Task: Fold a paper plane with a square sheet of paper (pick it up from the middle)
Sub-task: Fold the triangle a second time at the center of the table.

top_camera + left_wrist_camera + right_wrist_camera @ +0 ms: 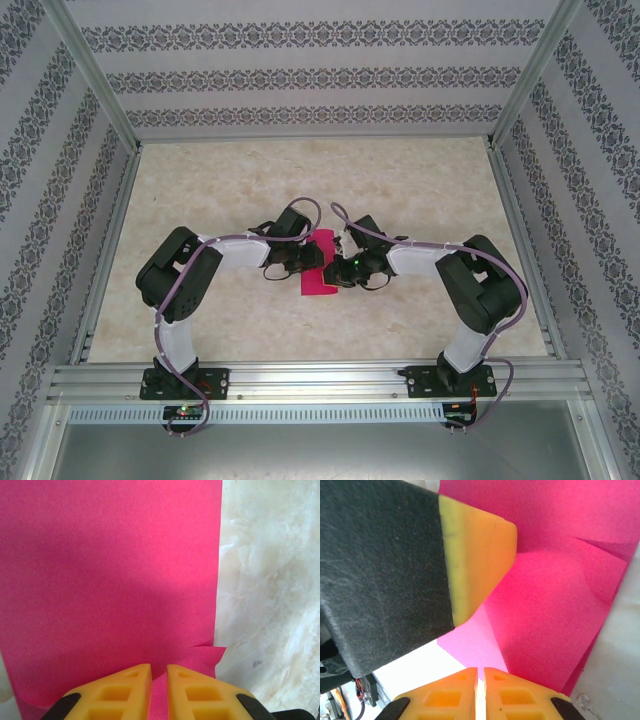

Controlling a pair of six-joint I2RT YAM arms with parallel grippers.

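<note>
Two pincers are at one sheet (110,570), and that is the chief hazard. Thin paper gripped from both sides would likely tear if either arm pulls away or twists out of step with the other.

The left pincer (159,669) is slightly open at the near edge of the sheet, with pink showing in the narrow slit between its fingers. The right pincer (480,671) is likewise slightly open, and a pale flap of the sheet runs down into its tips. I judge that flap not gripped, though the slit is too thin to confirm it.

Second hazard: the pincers stand very close. The left one's pad (475,555) sits just above the right's fingers, so any inward move risks a collision.

Third hazard: a grip this near the edge may slip, and the fold would then spring open.

Condition of the sheet:
- It is bright magenta and plain, paler on its reverse.
- It sits at the middle of the table (400,180), between the two wrists.
- From above it appears as a narrow strip, so I judge it partly folded, with no plane shape yet.
- The right wrist view shows it bent along creases.
- One small notch (207,647), or perhaps a dog-ear, marks the edge near the left pincer. I cannot tell which.
</note>
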